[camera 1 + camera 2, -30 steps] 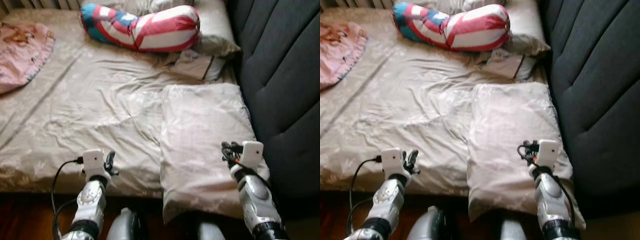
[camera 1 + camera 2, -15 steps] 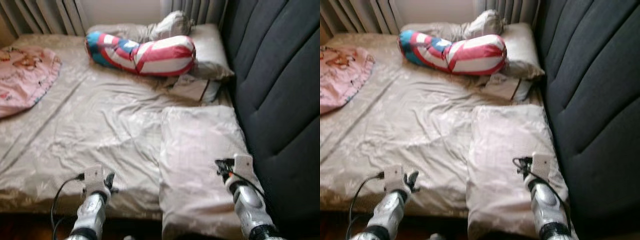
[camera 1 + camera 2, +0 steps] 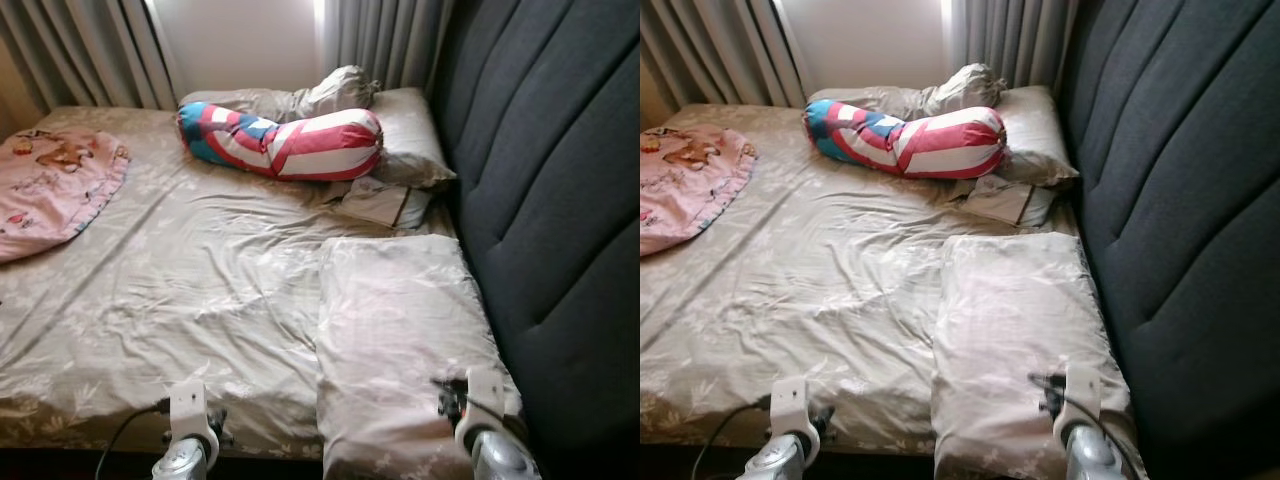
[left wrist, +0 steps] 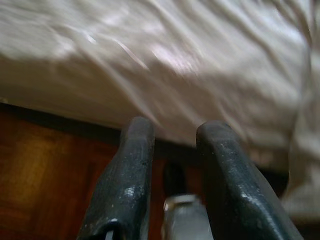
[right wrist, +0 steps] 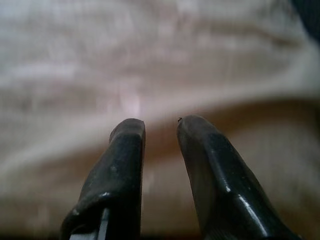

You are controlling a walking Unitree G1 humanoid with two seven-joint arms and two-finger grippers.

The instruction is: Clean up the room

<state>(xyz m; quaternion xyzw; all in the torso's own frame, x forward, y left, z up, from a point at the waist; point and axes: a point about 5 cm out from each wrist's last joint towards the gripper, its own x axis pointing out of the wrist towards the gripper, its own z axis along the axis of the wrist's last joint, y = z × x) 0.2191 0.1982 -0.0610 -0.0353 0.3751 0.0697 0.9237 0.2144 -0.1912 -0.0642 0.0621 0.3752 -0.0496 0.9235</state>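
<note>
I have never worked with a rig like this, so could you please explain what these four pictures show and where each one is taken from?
It is a humanoid robot tidying a bedroom. The two wide pictures come from its head camera, looking down at a bed. On it lie a beige pillow beside the dark headboard, a red, white and blue bolster and a pink blanket. The other two pictures come from wrist cameras looking along each gripper's black fingers. The left gripper is at the bed's near edge, the right gripper over the pillow. Both are slightly open and hold nothing.
</note>
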